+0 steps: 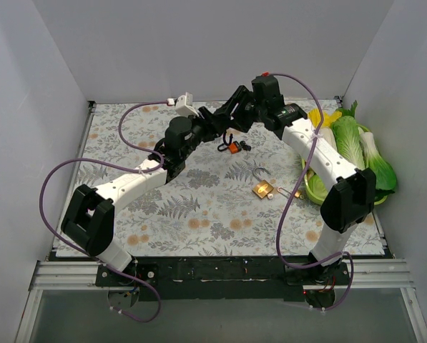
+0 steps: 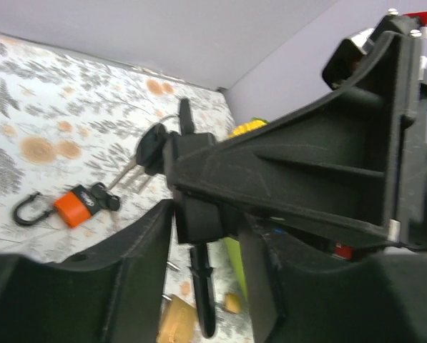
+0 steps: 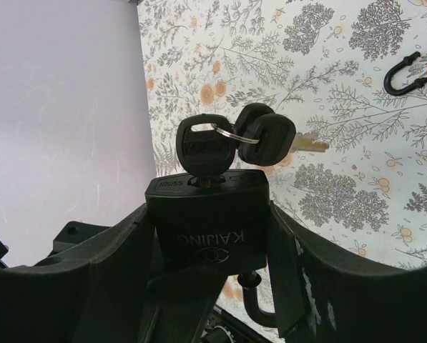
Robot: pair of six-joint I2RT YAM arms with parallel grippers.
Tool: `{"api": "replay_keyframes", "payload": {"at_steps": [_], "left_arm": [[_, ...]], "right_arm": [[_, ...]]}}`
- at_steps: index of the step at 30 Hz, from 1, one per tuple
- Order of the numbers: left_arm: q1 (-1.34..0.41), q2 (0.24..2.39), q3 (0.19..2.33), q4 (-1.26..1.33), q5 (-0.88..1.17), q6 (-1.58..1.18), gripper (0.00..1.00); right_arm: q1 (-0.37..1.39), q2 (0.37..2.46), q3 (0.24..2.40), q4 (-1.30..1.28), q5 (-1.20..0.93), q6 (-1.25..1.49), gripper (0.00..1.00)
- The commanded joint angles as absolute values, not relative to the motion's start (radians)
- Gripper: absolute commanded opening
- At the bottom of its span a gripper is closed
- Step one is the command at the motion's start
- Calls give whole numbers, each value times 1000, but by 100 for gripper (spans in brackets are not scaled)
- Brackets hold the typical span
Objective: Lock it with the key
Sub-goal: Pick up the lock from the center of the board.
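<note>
Plainly my left pincer [image 2: 206,220], low in its own wrist frame, straddles something black; whether it grips I cannot tell. At the centre of the right wrist frame, my right pincer [image 3: 207,232] is clamped on the black padlock [image 3: 206,207]. The key [image 3: 204,146] is seated in the padlock's top and a spare key [image 3: 269,136] dangles just right of it. I judge that a loose hold would let the lock twist as the key turns, the spare could snag a finger, and my two crowded pincers might knock the key out.
</note>
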State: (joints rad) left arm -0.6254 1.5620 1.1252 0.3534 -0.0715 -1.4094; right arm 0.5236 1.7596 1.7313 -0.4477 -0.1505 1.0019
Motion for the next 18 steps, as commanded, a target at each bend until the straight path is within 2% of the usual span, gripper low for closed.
{"api": "replay_keyframes", "payload": {"at_steps": [1,2,5,7,8,10,11,14,18], "left_arm": [[-615,1554,1135,411,-127,-1378,32],[-612,1555,1141,408,-120,-1374,19],[-611,1557,1146,397,-92,-1374,0],[-606,1552,1143,376,-74,-1382,0],[-597,1548,1140,374,-57,-1384,0],[-586,1528,1132,368,-2,-1382,0],[-574,1522,1134,359,33,-1381,0],[-537,1493,1132,319,161,-1378,0],[-497,1451,1123,264,355,-1368,0]], "right_arm": [[541,1669,1732,-413,-172,1064,1],[540,1669,1727,-413,-173,1066,1],[540,1664,1720,-405,-183,1074,1],[538,1663,1726,-403,-184,1072,12],[538,1663,1727,-396,-184,1059,32],[522,1657,1729,-390,-196,1036,51],[512,1652,1727,-368,-204,981,68],[459,1629,1717,-339,-250,882,79],[338,1547,1651,-252,-411,630,83]]}}
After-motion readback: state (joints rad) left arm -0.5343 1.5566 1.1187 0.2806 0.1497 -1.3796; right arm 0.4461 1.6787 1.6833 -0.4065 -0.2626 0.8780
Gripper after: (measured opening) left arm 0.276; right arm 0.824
